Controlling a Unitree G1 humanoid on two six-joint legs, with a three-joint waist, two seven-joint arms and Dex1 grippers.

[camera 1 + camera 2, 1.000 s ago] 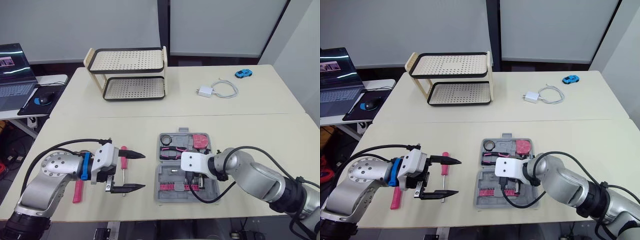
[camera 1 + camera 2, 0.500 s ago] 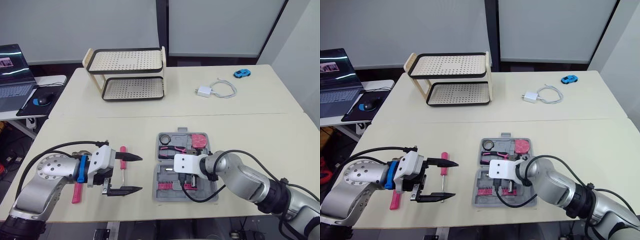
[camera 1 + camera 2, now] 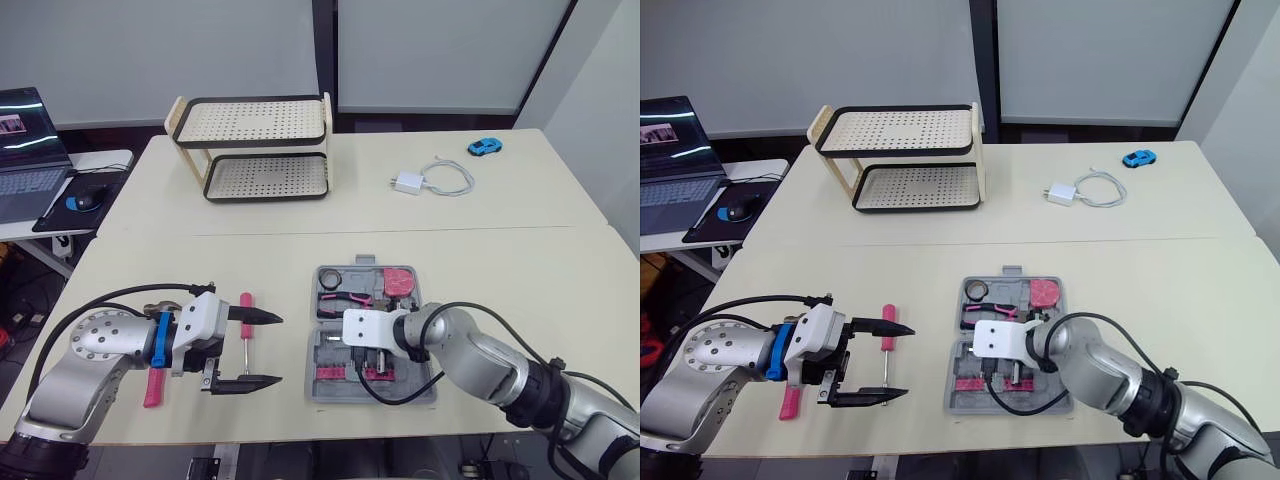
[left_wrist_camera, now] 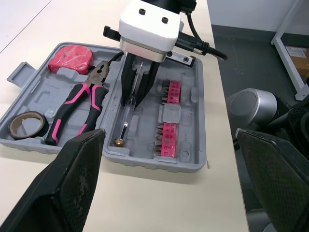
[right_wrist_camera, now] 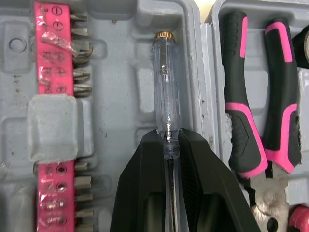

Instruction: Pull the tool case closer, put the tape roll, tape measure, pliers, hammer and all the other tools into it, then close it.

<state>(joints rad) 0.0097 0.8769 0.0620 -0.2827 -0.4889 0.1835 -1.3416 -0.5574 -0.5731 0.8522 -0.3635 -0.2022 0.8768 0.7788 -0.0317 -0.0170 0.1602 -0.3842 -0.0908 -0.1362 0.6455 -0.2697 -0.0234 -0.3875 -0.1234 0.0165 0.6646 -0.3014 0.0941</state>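
**Grey plastic tool case** (image 4: pixel 145 160): lies open on the cream table (image 3: pixel 300 250), in front of the robot and right of centre.
- Far half: brown tape roll (image 4: pixel 28 124), pink tape measure (image 4: pixel 72 52), and pink-and-black pliers (image 4: pixel 79 104), each in its moulded recess.
- Near half: pink strips of screwdriver bits (image 4: pixel 166 125). Beside them is a clear-handled screwdriver (image 5: pixel 164 92), lying along the long slot with its brass cap pointing away from the gripper.

**Right gripper** (image 5: pixel 168 137): over the near half of the case. Its black fingers are pinched onto the clear screwdriver where handle meets shaft.

**Left gripper** (image 3: pixel 265 349): over the table left of the case and apart from it, fingers spread wide, gripping nothing.

**Pink-handled screwdriver** (image 3: pixel 245 302): flat on the table, just at the left gripper.

**Pink-handled tool** (image 3: pixel 153 385): on the table, partly hidden under the left arm; its kind cannot be told.
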